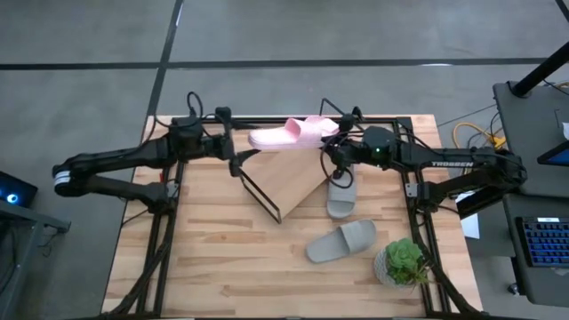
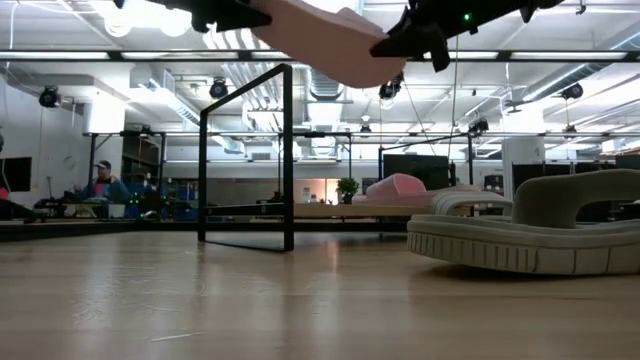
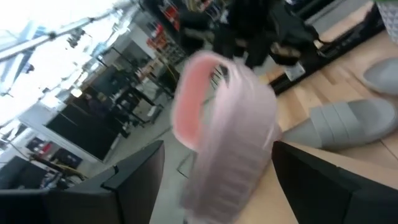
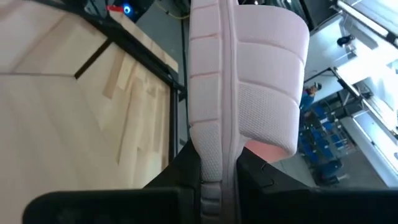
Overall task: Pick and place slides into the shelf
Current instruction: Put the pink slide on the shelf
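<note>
A pale pink slide [image 1: 289,134] hangs in the air over the far side of the table, above the shelf's [image 1: 286,178] upper edge. My right gripper [image 1: 331,148] is shut on it from the right. My left gripper [image 1: 241,160] is open just left of the slide's free end [image 3: 217,118], its fingers [image 3: 134,180] wide apart on either side and not touching. A second pink slide [image 2: 398,187] lies far back in the low view. Two grey slides [image 1: 342,197] [image 1: 341,242] lie sole-down on the table right of the shelf. My right gripper pinches the pink slide's sole [image 4: 214,177] between its two fingers, at the end nearer the strap [image 4: 273,81]. The fingers come roughly level from the table's right. The slide is lifted clear and sticks out toward the left arm.
The shelf's black wire frame [image 2: 288,150] stands up at its near-left side. A small potted plant [image 1: 404,262] sits at the near right corner. The near left part of the tabletop [image 1: 231,267] is bare wood. A person [image 2: 102,180] sits far off in the room.
</note>
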